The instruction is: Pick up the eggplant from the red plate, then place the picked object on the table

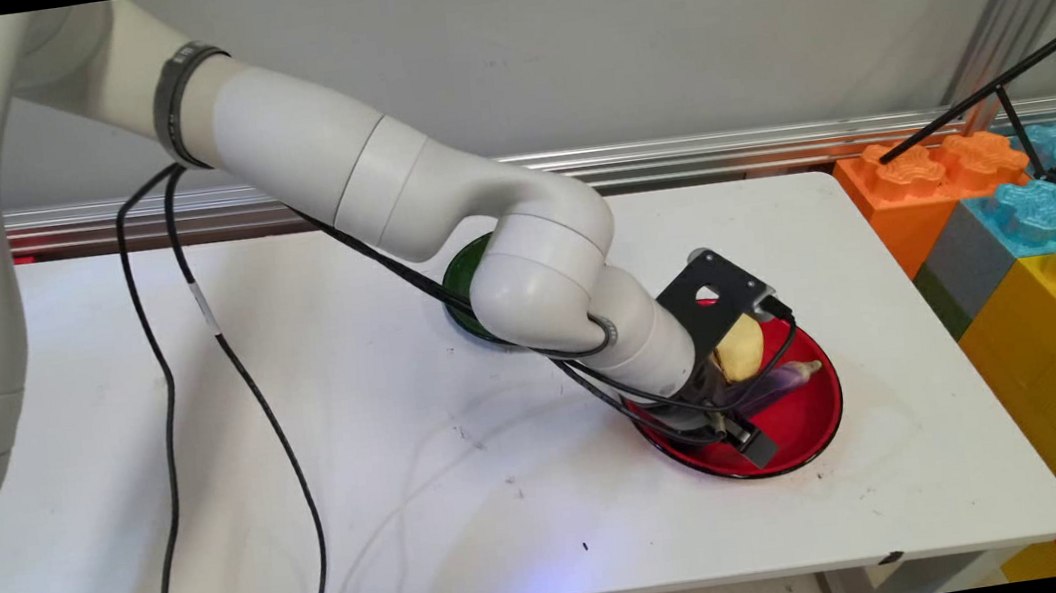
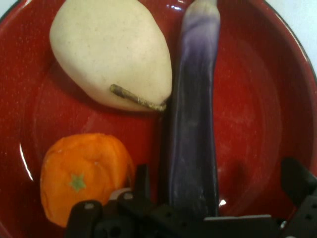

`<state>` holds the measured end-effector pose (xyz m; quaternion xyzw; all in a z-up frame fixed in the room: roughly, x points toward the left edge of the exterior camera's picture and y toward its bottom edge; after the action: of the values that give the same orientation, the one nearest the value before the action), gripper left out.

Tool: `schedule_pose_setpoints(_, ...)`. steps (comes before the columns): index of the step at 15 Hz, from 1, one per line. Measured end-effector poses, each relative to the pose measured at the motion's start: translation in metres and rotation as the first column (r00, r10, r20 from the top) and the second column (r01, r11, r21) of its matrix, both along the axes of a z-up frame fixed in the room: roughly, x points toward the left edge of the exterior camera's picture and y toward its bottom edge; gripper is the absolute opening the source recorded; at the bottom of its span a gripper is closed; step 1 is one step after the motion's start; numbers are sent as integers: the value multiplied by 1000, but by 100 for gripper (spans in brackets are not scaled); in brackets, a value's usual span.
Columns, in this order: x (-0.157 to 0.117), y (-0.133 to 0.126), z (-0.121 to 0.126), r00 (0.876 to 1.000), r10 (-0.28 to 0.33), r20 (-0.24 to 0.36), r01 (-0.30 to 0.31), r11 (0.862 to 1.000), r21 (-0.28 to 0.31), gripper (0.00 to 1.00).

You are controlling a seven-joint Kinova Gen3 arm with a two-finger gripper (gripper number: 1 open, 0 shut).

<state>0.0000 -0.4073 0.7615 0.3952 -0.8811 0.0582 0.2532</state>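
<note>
A red bowl (image 1: 811, 423) (image 2: 257, 114) stands at the table's right near side. It holds a long purple eggplant (image 1: 785, 379) (image 2: 193, 124), a pale yellow pear (image 1: 741, 348) (image 2: 111, 54) and an orange (image 2: 81, 176). In the main view the arm hides the orange. My gripper (image 1: 740, 422) (image 2: 218, 171) is lowered into the bowl and open, its fingers on either side of the eggplant's lower end. The left finger (image 2: 142, 181) stands close by the eggplant, between it and the orange. The right finger (image 2: 297, 181) stands apart from it.
A green bowl (image 1: 463, 279) sits mid-table, mostly hidden behind the arm. Large coloured toy blocks (image 1: 1037, 254) stand against the table's right edge, with a black tripod (image 1: 1017, 90) above them. Black cables (image 1: 163, 402) hang across the table's left half.
</note>
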Motion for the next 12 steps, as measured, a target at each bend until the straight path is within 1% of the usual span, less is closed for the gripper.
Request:
schedule_pose_setpoints(4,-1,0,-2,1000,-1,-4,1,1000,-5,100)
schedule_pose_setpoints(5,-1,0,-2,1000,-3,-3,3,1000,-8,0)
schedule_pose_setpoints(12,3,1,-3,1000,-15,22,15,1000,-21,0)
